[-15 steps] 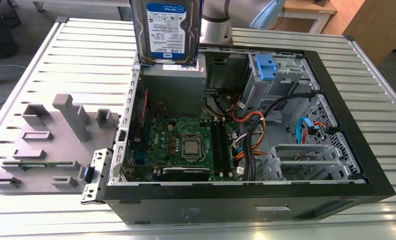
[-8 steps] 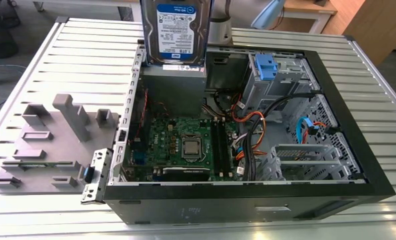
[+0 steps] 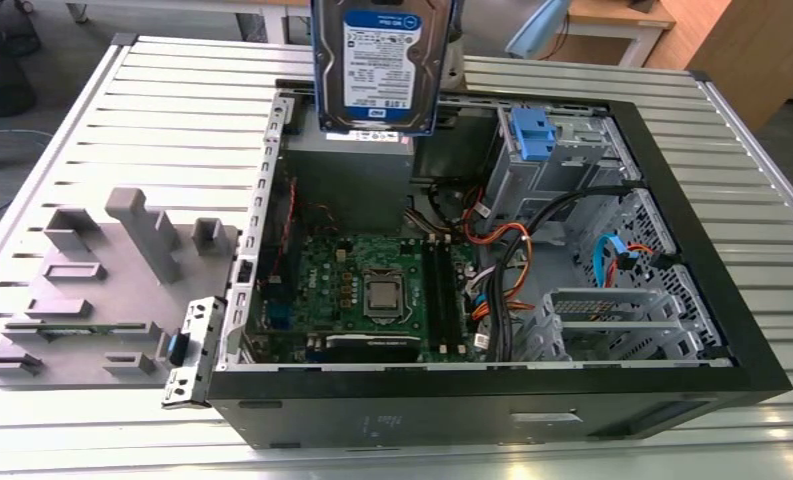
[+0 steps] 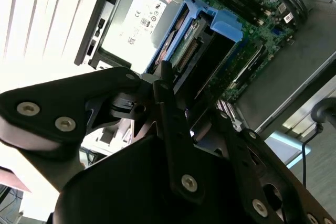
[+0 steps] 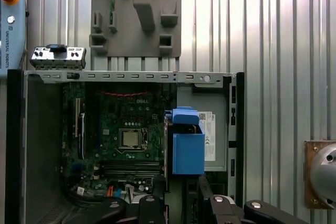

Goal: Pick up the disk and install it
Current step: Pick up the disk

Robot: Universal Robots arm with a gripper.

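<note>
The disk, a silver hard drive with a white-and-blue label and blue side rails, hangs upright above the far end of the open computer case. In both wrist views my gripper is shut on the disk, its black fingers clamping the two flat faces. The disk is in the air over the grey power supply box, clear of the case.
The case lies on its side on a slatted metal table, with the motherboard and cables exposed. A metal cage with a blue tab and a perforated cage sit along the exterior view's right. A grey fixture plate lies on the exterior view's left.
</note>
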